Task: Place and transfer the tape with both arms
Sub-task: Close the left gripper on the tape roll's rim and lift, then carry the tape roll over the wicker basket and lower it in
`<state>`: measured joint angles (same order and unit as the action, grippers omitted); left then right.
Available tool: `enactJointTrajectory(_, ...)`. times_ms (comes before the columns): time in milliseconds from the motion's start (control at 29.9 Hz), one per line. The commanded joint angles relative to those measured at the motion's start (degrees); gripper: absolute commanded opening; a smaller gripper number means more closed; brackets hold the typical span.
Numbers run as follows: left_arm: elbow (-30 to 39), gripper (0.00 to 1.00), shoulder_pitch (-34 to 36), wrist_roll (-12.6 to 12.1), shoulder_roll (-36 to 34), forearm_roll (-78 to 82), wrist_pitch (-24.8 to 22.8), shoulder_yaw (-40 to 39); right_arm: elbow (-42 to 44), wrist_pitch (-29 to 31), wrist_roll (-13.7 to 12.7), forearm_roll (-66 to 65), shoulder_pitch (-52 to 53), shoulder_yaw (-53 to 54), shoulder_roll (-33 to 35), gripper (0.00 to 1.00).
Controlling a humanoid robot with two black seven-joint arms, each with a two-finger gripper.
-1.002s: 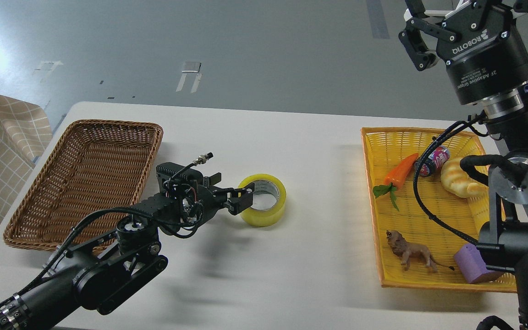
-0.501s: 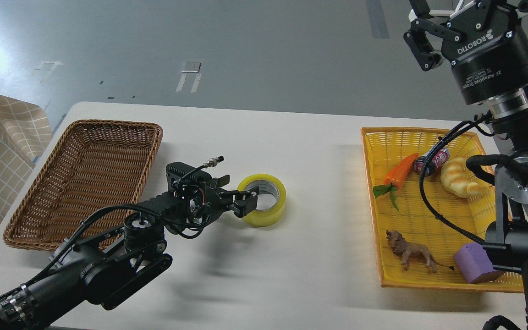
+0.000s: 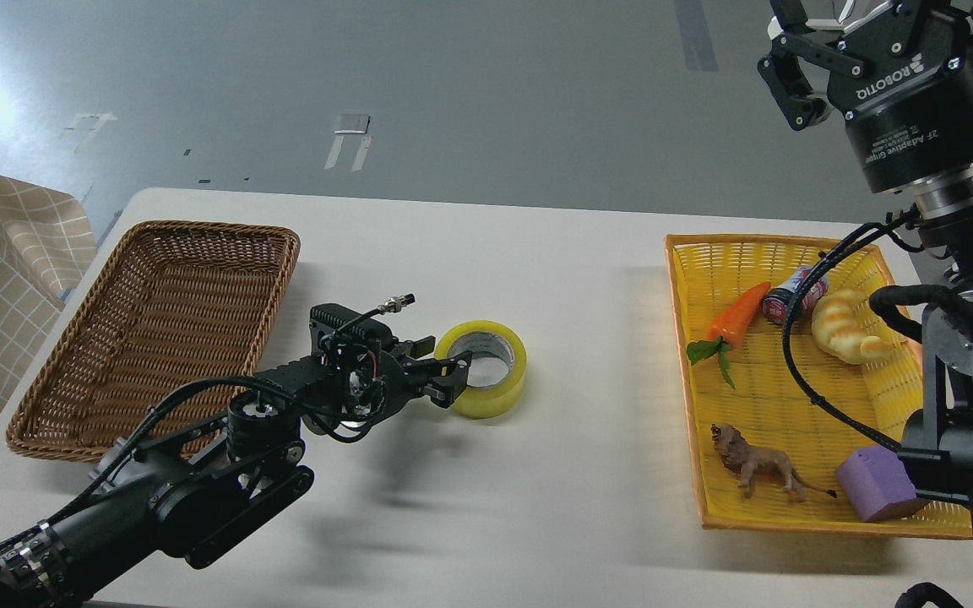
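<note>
Two arms showing above white table (image 3: pixel 537 473). Risk: roll skidding or tipping away if fingers are closing off-centre on thin wall. Left gripper (image 3: pixel 450 379) sitting at near-left rim of tape (image 3: pixel 481 379), jaws narrowly parted, seemingly straddling wall; firm grip not confirmable. Tape lying flat on table just ahead of it. Right gripper (image 3: pixel 799 51) hanging high, fingers spread, holding nothing.

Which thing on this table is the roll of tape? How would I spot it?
Start at the white table, between the brown wicker basket and the yellow tray. The tape lies flat near the middle, at the left gripper. It is the only hollow ring: translucent yellow around a grey core.
</note>
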<state>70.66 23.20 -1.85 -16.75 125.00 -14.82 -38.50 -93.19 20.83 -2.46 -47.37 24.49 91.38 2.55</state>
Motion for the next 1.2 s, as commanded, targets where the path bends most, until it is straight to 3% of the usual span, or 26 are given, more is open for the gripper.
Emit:
enactJointTrajectory(0,-0.2,0.23,0.1,-0.3,0.0,0.0,-0.1,0.0,0.1,0.0,0.0,0.0,-0.5,0.1,0.0,1.00)
enactJointTrajectory(33,-0.2,0.21,0.3,-0.4,0.0,0.0,-0.1,0.0,0.1,0.0,0.0,0.0,-0.5,0.0,0.0,1.00)
enactJointTrajectory(134,-0.1,0.00,0.6,-0.5,0.0,0.0,-0.8,0.0,0.2,0.0,0.1,0.0,-0.9,0.0,0.0,1.00)
enactJointTrajectory(467,0.6,0.00,4.5,-0.7,0.0,0.0,-2.1,0.0,0.2,-0.2,0.1,0.0,-1.4,0.0,-0.1,1.00)
enactJointTrajectory(668,2.5,0.00,10.0,-0.8,-0.7,0.0,-5.7,-0.2,0.2,-0.2,0.1,0.0,-1.3,0.0,-0.2,1.00)
enactJointTrajectory(868,3.5,0.00,17.7,-0.5,-8.6,0.0,-6.2,-0.3,0.2,-0.2,0.1,0.0,-1.1,0.0,-0.3,1.00)
enactJointTrajectory(935,4.0,0.00,19.8,-0.6,-14.0,0.0,-6.1,-0.5,0.2,-0.2,0.1,0.0,-1.1,0.0,-0.3,1.00)
enactJointTrajectory(1035,4.0,0.00,20.7,-0.6,-18.0,0.0,-5.7,-0.7,0.3,-0.2,0.1,0.0,-1.2,0.0,-0.3,1.00)
enactJointTrajectory(1169,4.0,0.00,20.5,0.1,-29.3,0.0,-2.4,-0.8,0.5,-0.2,0.1,0.0,-1.0,0.0,-0.3,1.00)
